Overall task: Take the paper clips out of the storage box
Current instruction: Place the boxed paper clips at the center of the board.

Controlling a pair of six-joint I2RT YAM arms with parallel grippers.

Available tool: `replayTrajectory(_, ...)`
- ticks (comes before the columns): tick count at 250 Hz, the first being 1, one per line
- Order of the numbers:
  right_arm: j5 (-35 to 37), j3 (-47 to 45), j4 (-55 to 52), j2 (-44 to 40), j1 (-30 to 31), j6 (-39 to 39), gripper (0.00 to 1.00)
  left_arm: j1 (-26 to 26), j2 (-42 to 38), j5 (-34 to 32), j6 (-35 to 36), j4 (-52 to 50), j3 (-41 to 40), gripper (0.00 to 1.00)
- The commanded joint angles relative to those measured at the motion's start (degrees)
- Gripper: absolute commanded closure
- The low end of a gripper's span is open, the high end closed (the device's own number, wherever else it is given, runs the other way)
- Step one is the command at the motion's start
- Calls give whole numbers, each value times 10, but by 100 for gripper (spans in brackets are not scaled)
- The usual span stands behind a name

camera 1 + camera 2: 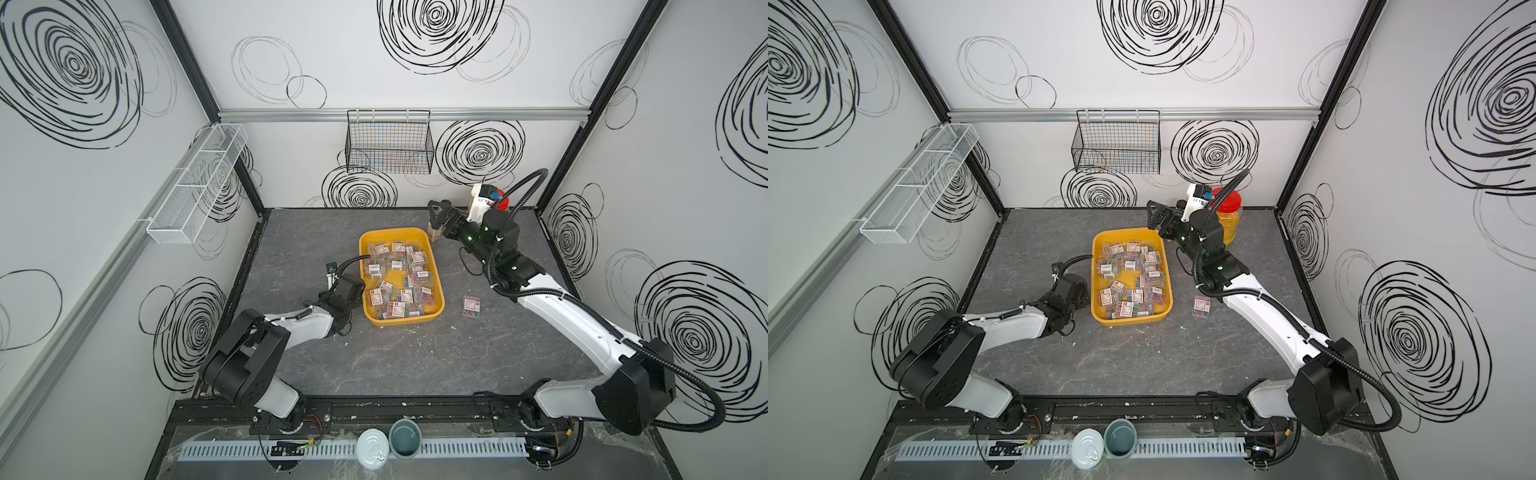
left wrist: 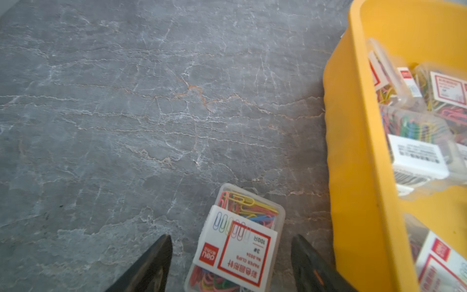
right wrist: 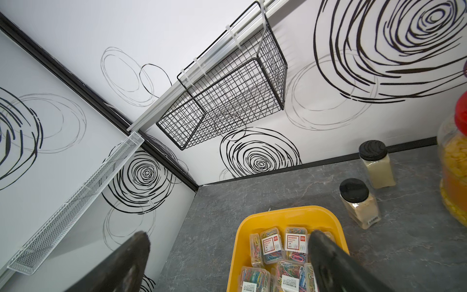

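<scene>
Beside the storage box (image 1: 392,236) the left hand (image 2: 231,237) stands open, a case (image 2: 236,242) flat on the counter (image 2: 126,126) between its fingers (image 2: 151,265), untouched, lengthwise along them, one end cut off. The box runs lengthwise away from the robot, paper clips (image 1: 401,282) jumbled inside. Right: a lone case (image 1: 471,306); the right hand (image 3: 228,235) gapes empty above the far corner.

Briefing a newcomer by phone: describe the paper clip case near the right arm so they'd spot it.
Find the yellow storage box on the grey table. Between it and the right arm, one clear case of paper clips lies flat. Unlike those heaped in the box, it lies alone, touching nothing.
</scene>
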Motion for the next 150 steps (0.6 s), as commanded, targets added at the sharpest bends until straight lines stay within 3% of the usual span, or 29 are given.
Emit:
replayTrajectory(1, -1, 21, 5, 15, 8, -10, 0, -4, -25, -14, -2, -9, 2, 19)
replayTrajectory(64, -11, 29, 2, 31, -2, 1, 0, -34, -100, -49, 12, -62, 14, 17)
replayTrajectory(150, 30, 0, 12, -7, 6, -11, 0, -127, -175, -96, 51, -100, 58, 16)
